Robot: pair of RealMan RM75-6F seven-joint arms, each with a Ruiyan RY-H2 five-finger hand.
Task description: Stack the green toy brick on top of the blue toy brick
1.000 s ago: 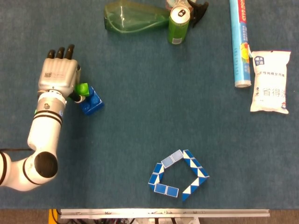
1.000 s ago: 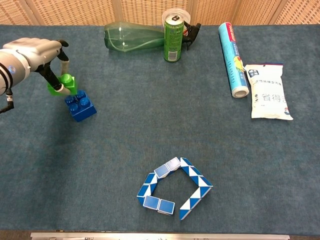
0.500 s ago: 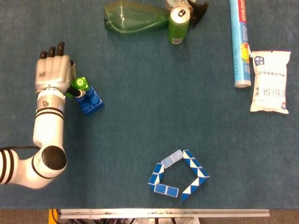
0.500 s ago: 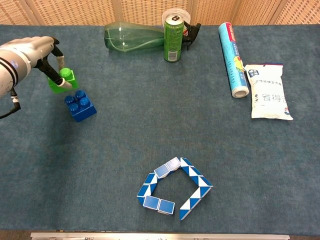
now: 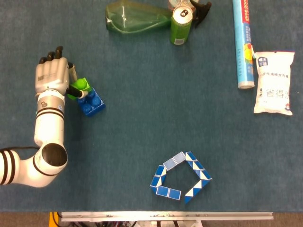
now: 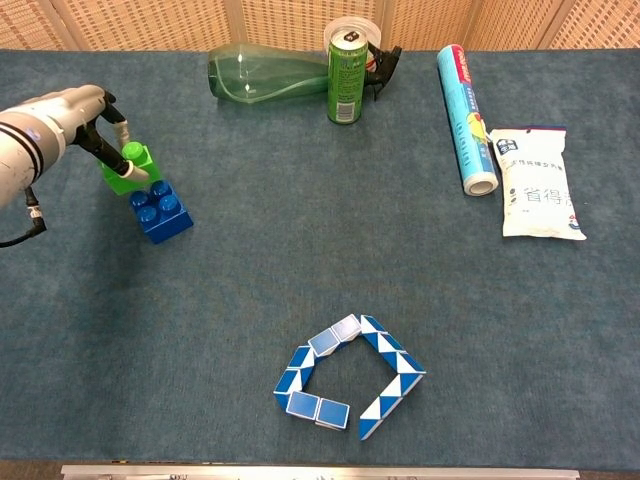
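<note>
- One hand in view: left hand (image 5: 51, 78) at the table's left side, back of hand up in the head view, fingers pinching the green toy brick (image 5: 79, 86).
- Chest view shows same left hand (image 6: 72, 118) with dark fingers (image 6: 104, 147) closed around green toy brick (image 6: 128, 168), brick tilted.
- Green brick sits at the far-left corner of the blue toy brick (image 5: 92, 101), looks touching or just above it; cannot tell if it's seated on the studs.
- Blue toy brick (image 6: 159, 211) lies on table (image 5: 142, 94), studs up, rotated at an angle, most of its top still uncovered.
- Right hand does not show in either view.
- Green plastic bottle (image 5: 135, 16) lies on its side at the far edge, green can (image 5: 180, 24) upright just beside it, touching or nearly.
- Tube with printed label (image 5: 243, 43) lies lengthwise at far right, white packet of disposable underwear just beside it on the right.
- Blue and white snake puzzle (image 5: 181, 177) bent into an open loop near the front edge, well apart from the bricks.
</note>
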